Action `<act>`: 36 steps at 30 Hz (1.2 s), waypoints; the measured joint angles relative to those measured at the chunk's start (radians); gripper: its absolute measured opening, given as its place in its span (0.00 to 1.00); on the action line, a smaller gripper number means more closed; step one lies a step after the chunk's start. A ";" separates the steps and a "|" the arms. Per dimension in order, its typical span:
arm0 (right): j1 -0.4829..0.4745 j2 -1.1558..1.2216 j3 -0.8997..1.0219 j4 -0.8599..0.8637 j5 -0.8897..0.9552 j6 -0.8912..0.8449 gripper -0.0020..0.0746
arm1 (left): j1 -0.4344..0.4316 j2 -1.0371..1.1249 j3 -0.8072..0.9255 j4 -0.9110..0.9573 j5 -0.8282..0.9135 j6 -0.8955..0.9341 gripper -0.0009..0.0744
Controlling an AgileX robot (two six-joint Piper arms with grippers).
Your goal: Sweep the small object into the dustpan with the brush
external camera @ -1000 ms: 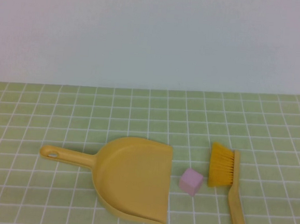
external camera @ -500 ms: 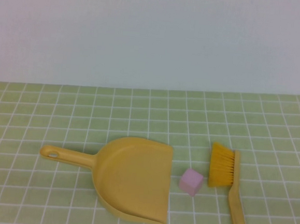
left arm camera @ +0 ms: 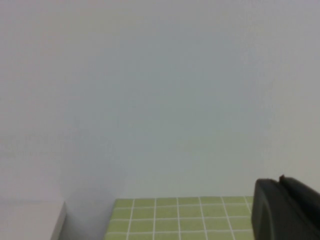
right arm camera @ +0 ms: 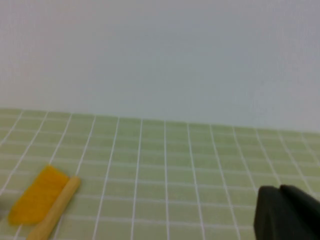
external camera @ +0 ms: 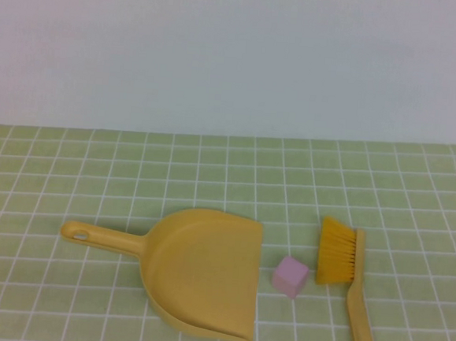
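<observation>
On the green tiled table (external camera: 70,166), the dustpan (external camera: 204,273) is laid flat toward the near edge, its long thin handle pointed to nine o'clock and its wide mouth turned to three o'clock. A hole is seen near the end of that handle. Just beside the mouth, at three o'clock from the pan and apart from it, the small pink cube (external camera: 290,276) is set on the tiles. At three o'clock from the cube, close by but not touching, the brush (external camera: 348,284) is laid with its bristle block at twelve o'clock and its narrow handle run down toward six o'clock, tilted slightly outward, its end cut off by the bottom of the high view. The cube is thus placed between pan and brush.

Neither arm is seen in the high view. The left gripper (left arm camera: 285,210) is shown only as a dark tip in its own wrist view, held high and well short of the table's far edge with the pale wall behind it; its fingers are closed with nothing between them. The right gripper (right arm camera: 286,212) is likewise seen as a dark tip in its wrist view, closed and empty, held over bare tiles well apart from the brush (right arm camera: 42,202), whose bristles and part of the handle are visible there.
</observation>
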 joint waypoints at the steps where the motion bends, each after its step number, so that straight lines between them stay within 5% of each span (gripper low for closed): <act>1: 0.000 0.033 -0.023 0.017 0.027 -0.011 0.02 | 0.000 0.000 0.000 0.000 0.008 -0.011 0.01; 12: 0.000 0.663 -0.312 0.392 0.415 -0.522 0.02 | 0.000 0.000 0.017 -0.004 0.008 -0.039 0.01; 19: 0.041 1.101 -0.510 0.429 0.558 -0.518 0.02 | 0.000 0.000 0.017 -0.008 0.008 -0.039 0.01; 29: 0.382 1.563 -0.838 0.182 0.691 -0.161 0.02 | 0.000 0.000 0.017 -0.010 0.008 -0.039 0.01; 36: 0.496 1.616 -0.883 0.174 0.609 -0.030 0.02 | 0.000 0.000 0.017 -0.010 0.008 -0.039 0.01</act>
